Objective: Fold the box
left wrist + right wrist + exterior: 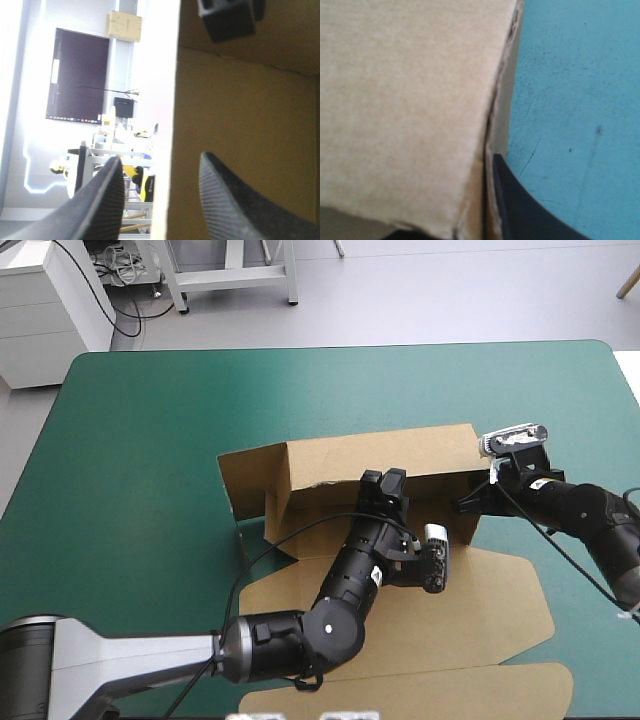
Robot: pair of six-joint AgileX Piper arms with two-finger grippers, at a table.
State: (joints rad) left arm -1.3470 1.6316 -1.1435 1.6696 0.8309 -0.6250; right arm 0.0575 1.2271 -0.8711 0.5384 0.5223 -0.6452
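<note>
High view: right gripper (463, 506) pinches box (380, 452); left gripper (385, 482) straddles wall.

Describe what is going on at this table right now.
Two robot arms are working on the brown box on the teal-green table. Its far and end walls stand raised; the rest lies flat toward the near edge. The left end effector is open, an edge of raised board between its fingers. The right end effector is shut on the box's right end wall.
</note>
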